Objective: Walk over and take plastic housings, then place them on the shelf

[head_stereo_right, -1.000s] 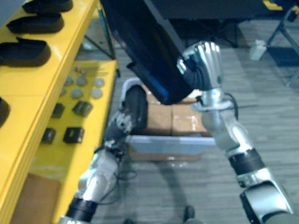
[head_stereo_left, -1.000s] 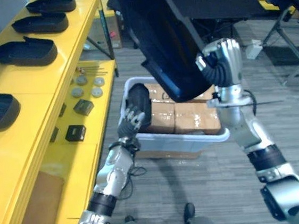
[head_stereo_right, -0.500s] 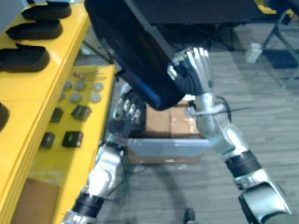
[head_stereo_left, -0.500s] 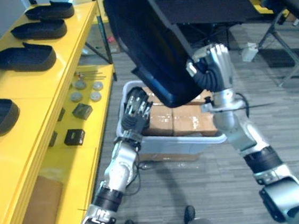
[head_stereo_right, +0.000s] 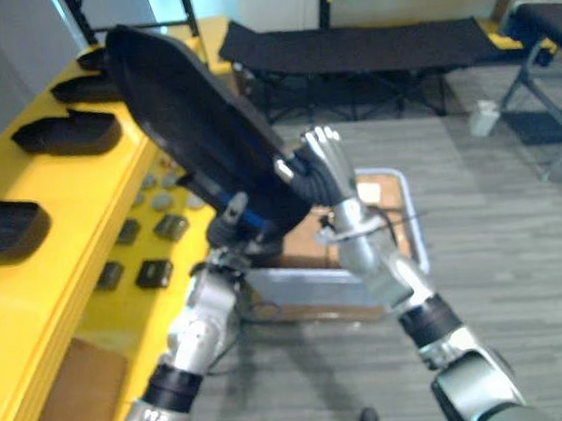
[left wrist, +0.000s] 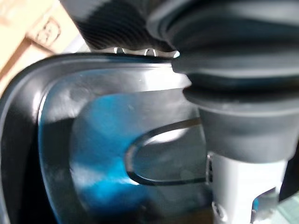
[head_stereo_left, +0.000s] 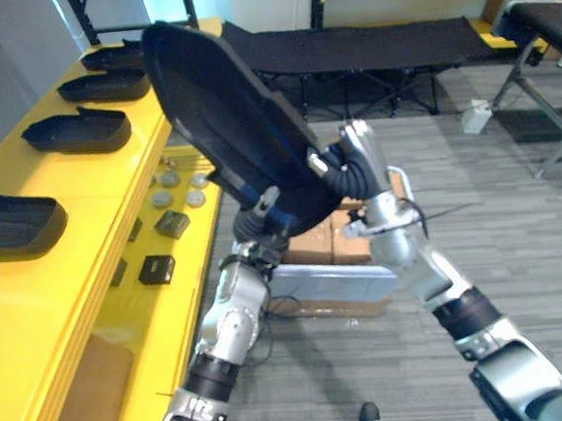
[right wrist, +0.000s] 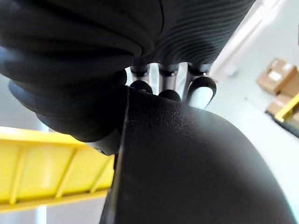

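A large black plastic housing point(head_stereo_left: 232, 125) is held up in the air in front of you, tilted. Its upper end leans toward the yellow shelf point(head_stereo_left: 28, 287) on your left and its lower end points down toward the robot.

The right robot hand point(head_stereo_left: 356, 157) holds the housing's lower edge from the right. In the right wrist view its dark fingertips point(right wrist: 202, 88) curl over the rim, so it is closed on the housing.

The left robot hand point(head_stereo_left: 260, 221) sits directly under the housing's lower end, touching it. You cannot tell whether it grips the housing or only props it. The left wrist view looks into the housing's glossy hollow inside point(left wrist: 117, 154).

Four more black housings point(head_stereo_left: 11, 227) point(head_stereo_left: 77, 133) point(head_stereo_left: 107, 85) lie in a row along the shelf's top level, open side up and apart from one another. On the lower level there are small black boxes point(head_stereo_left: 157, 270) and, farther back, a cluster of round grey discs point(head_stereo_left: 178, 186).

Below the held housing, a pale plastic bin point(head_stereo_left: 339, 285) stands on the grey plank floor point(head_stereo_left: 522, 205). It holds taped cardboard boxes point(head_stereo_left: 340, 244). Beyond it stands a black folding cot point(head_stereo_left: 364, 41).
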